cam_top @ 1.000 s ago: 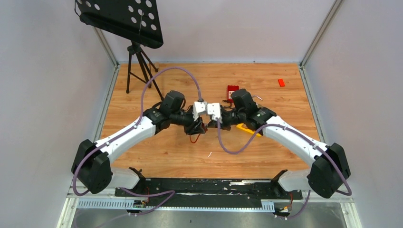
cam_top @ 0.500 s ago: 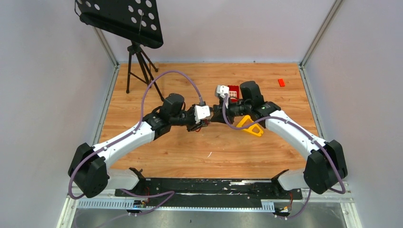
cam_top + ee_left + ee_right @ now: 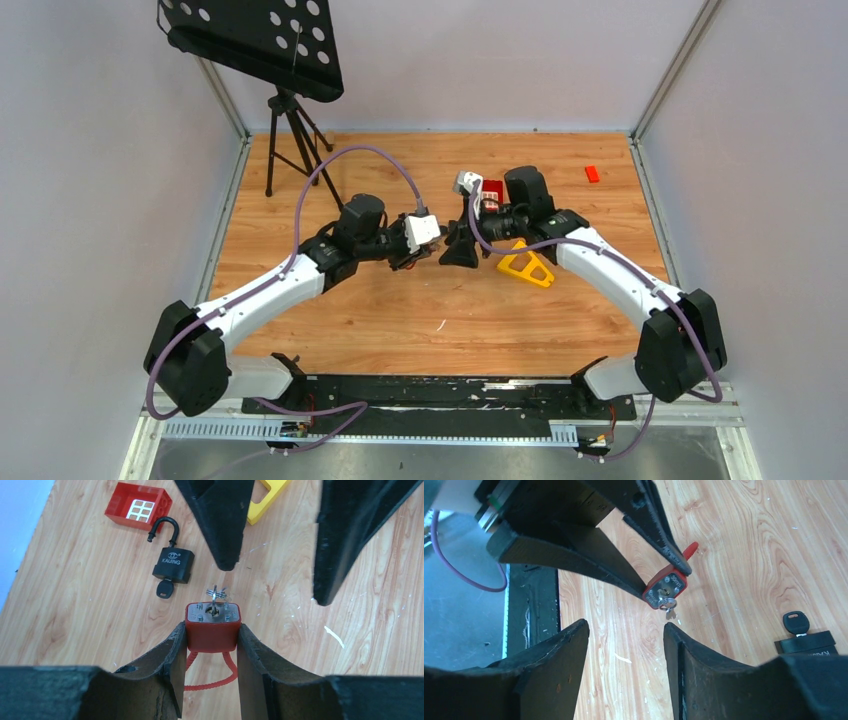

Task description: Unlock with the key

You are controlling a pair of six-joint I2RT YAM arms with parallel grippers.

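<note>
Fig.: we saw the right gripper [image 3: 624, 627], clenched a sec. earlier, now released & backed off the small silver key [image 3: 215, 596], which stayed in the red square padlock [image 3: 213, 622] grasped above the wooden table [image 3: 75, 605] by the left gripper [image 3: 212, 636], so turn prob. done, shackle [image 3: 227, 672] release unconfirmed.

Red brick [image 3: 138, 507] with six white squares on top, flat on the wooden bench [image 3: 400, 330], toward the far side. Yellow triangular frame [image 3: 256, 514] lying near the brick, to its right and closer to the front edge, not touching. Small orange-red block [image 3: 592, 173] well apart to the brick's right, about level with it. Black music stand [image 3: 255, 40] with perforated desk, on a tripod [image 3: 290, 140], well apart to the brick's left, at the far left corner. Thin white scrap [image 3: 440, 325] well apart from the brick, toward the front edge.
</note>
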